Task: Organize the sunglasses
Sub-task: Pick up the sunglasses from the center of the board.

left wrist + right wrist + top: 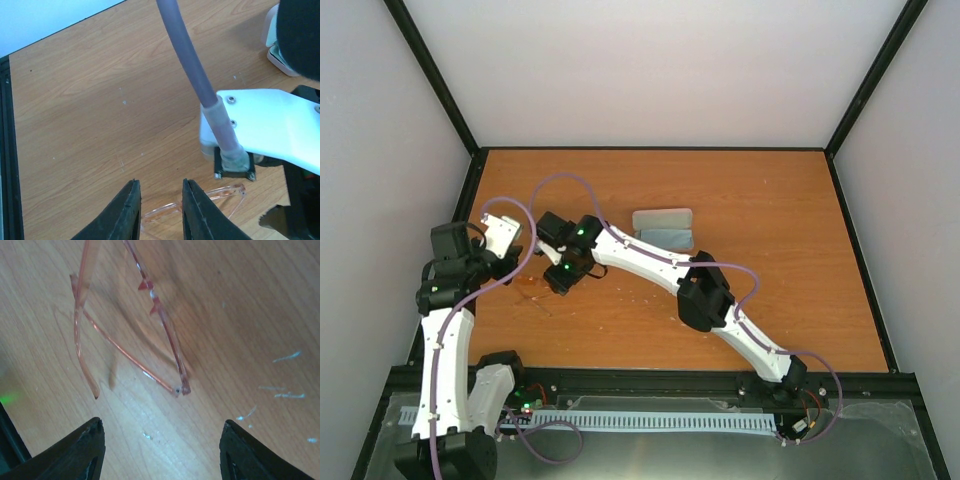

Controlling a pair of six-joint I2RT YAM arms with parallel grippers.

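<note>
Amber-orange and thin-framed, the sunglasses [167,337] lie flat on the wooden counter [250,300] in the right wrist view, just ahead of the right gripper [160,442]. Its fingers are spread wide with only bare wood between them. The front of the frame runs away from the gripper, leaning a little to the left. Its near hinge corner sits almost on the gripper's centre line. One temple is folded back across to the left, and the other lies along the left side. Since the long axis points away from the gripper and not across it, I judge that a straight advance would put the front bar between the fingers.

In the left wrist view, the left gripper [159,215] has its fingers drawn close with a narrow gap left between them. A pale stretch of the frame shows in that gap and carries on to the right of the fingertips. Whether the fingers are pinching it or only standing over it, I cannot tell.

From above, the glasses are a faint orange outline on the left part of the counter, between the two wrists. The right arm reaches across to them from the right side. Both arms are close, and the right looks nearer.
</note>
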